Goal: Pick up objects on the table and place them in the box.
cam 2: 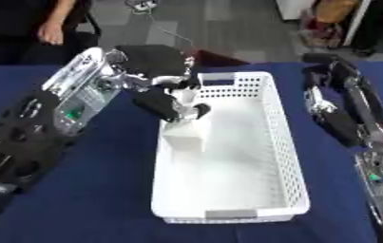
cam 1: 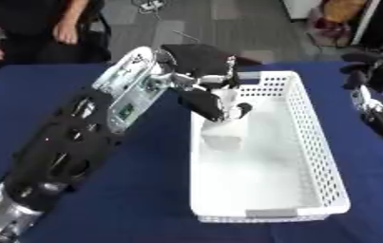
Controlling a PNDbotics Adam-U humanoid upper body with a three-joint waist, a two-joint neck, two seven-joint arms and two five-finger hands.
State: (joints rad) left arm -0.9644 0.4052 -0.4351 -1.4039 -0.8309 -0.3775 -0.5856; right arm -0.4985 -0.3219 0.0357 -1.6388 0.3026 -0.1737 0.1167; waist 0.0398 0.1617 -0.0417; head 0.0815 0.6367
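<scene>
The left hand puts a white block into the basket.

The left hand point(cam 1: 215, 102) reaches over the near-left wall of the white basket point(cam 1: 319, 142), and its fingers curl around the top of a white block point(cam 1: 224, 136). The block is still held above the basket's floor, by the left wall. To do this well, the hand should lower the block, open slowly and lift straight up, so the block does not tip. The right hand point(cam 2: 337, 124) is held beside the basket above the blue table point(cam 1: 153, 190); I cannot tell how its fingers are.
</scene>
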